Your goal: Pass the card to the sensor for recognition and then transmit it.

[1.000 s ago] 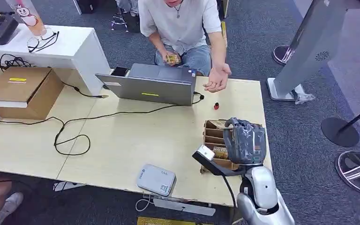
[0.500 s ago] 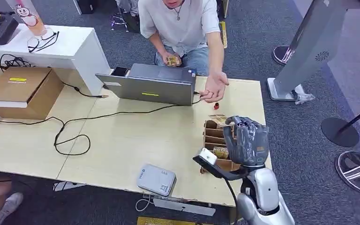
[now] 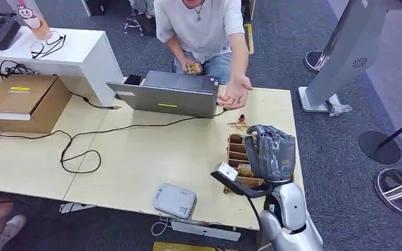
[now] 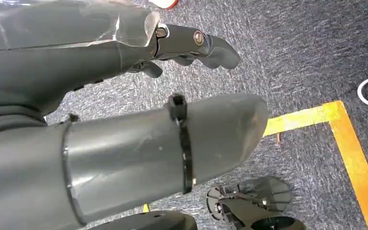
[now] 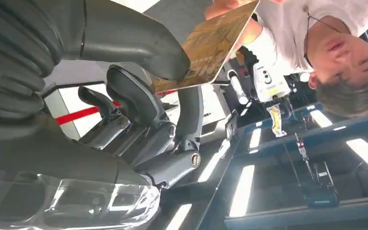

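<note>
My right hand (image 5: pixel 124 96) is pinching the card (image 5: pixel 211 43) by one corner, centre-right of frame; a thin hold like that could slip before the person's open palm (image 3: pixel 235 93) gets it.

Laptop (image 3: pixel 170 94) at upper centre of the table (image 3: pixel 136 157), cardboard box (image 3: pixel 23 102) at far left, card reader (image 3: pixel 175 200) at lower centre edge, compartmented card holder (image 3: pixel 239 151) right of centre, person's open hand (image 3: pixel 234 94) above it, turnstile (image 3: pixel 345 52) at upper right.
</note>
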`<state>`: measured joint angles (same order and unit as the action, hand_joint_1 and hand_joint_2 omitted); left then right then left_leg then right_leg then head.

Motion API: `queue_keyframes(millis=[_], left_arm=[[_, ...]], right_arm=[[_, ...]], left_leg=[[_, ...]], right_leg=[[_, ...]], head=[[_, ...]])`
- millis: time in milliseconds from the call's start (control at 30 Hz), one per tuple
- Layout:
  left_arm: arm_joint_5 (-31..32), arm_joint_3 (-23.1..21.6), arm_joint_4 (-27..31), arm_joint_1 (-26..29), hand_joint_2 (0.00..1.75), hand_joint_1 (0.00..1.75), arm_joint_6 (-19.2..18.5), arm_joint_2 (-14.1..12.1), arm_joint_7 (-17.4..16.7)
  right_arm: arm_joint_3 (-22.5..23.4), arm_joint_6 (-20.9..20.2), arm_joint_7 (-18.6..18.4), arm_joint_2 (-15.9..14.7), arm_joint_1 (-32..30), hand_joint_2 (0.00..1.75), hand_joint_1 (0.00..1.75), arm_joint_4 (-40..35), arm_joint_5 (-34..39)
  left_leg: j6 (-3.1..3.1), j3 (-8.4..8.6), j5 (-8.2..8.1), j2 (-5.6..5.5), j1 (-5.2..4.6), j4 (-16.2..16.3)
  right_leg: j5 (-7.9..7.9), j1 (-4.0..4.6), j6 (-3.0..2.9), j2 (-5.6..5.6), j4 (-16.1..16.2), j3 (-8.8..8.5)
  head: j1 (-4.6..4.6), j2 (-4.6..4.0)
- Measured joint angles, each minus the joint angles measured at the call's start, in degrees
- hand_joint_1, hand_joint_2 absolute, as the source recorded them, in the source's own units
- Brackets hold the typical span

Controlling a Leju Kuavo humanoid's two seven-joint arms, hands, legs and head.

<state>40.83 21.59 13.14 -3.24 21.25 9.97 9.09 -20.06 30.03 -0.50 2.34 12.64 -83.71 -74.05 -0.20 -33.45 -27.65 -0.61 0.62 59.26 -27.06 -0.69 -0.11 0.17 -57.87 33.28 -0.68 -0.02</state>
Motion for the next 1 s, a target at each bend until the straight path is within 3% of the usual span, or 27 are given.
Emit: queue_keyframes(millis=[1000], left_arm=[[1.3, 0.0, 0.0, -0.5, 0.00, 0.00, -1.4, 0.1, -1.1]], right_arm=[[-0.6, 0.2, -0.5, 3.9, 7.1, 1.75, 1.75, 7.8, 0.2]], left_leg=[[0.00, 0.00, 0.00, 0.00, 0.00, 0.0]], right_leg=[[0.00, 0.00, -0.01, 0.00, 0.0, 0.00]], head=[[0.00, 0.00]])
